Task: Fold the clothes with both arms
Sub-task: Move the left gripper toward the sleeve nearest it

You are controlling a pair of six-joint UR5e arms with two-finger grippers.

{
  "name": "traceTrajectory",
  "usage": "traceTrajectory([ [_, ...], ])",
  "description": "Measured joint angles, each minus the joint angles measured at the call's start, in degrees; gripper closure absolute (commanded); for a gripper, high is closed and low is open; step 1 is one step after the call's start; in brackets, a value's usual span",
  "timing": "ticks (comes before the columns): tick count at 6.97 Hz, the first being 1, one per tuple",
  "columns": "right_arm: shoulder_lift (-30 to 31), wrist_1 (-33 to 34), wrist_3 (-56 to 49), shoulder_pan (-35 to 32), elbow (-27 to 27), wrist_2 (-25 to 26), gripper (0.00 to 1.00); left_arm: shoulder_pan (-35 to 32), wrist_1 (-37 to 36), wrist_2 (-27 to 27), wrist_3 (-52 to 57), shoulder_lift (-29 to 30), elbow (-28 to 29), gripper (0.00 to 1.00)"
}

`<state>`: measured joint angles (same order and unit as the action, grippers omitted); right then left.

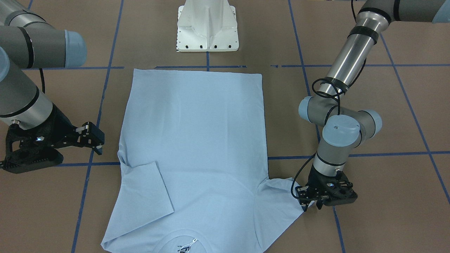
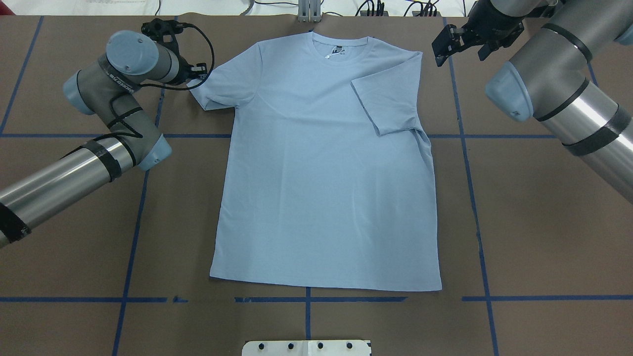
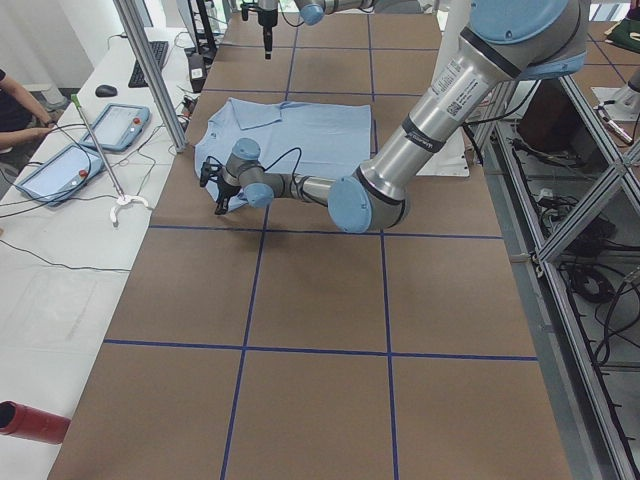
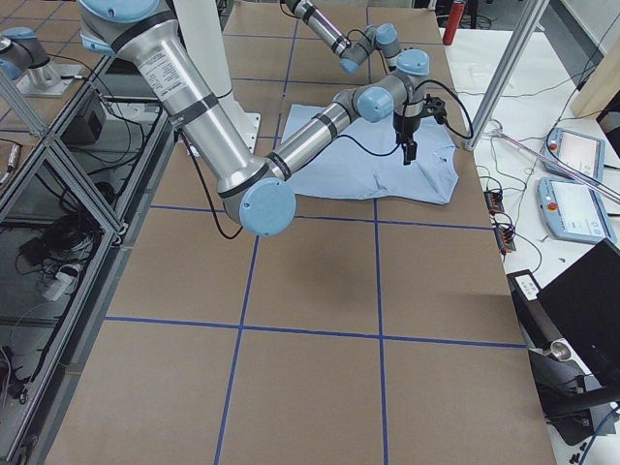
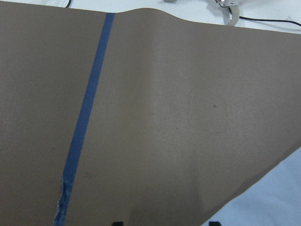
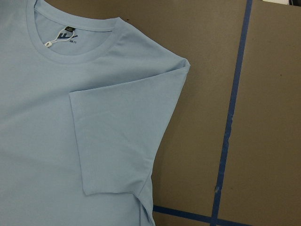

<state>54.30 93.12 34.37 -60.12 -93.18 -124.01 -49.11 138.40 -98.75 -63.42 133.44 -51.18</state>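
The light blue T-shirt [image 2: 321, 163] lies flat on the brown table, collar away from the robot, neck label [image 2: 338, 49] showing and no print visible. The sleeve on my right side [image 2: 385, 104] is folded in over the body; it also shows in the right wrist view [image 6: 117, 136]. The other sleeve [image 2: 222, 89] lies spread out. My left gripper [image 1: 311, 206] is low at that sleeve's outer edge, open, with one tip [image 5: 164, 223] over bare table and the other over the sleeve's edge. My right gripper [image 2: 445, 47] is open and empty, raised beside the shirt's shoulder.
The white pedestal base [image 1: 207, 26] stands at the robot's side of the table, just past the shirt's hem. Blue tape lines [image 2: 472, 173] cross the brown surface. Beyond the collar end, a side table holds tablets [image 3: 60, 170] and cables, with a metal post [image 3: 150, 70].
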Motion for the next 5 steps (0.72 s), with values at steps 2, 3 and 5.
traceTrajectory([
  [2, 0.01, -0.02, 0.00, 0.12, 0.07, 0.00, 0.00, 0.51, -0.05, -0.04, 0.14, -0.13, -0.19, 0.50],
  [3, 0.02, -0.04, 0.00, 0.21, 0.12, 0.00, 0.00, 0.60, -0.12, -0.13, 0.19, -0.15, -0.33, 0.62],
  [5, 0.02, -0.14, 0.00, 0.41, 0.61, 0.00, 0.00, 0.69, -2.08, -0.83, 0.18, -0.13, -2.31, 1.00],
])
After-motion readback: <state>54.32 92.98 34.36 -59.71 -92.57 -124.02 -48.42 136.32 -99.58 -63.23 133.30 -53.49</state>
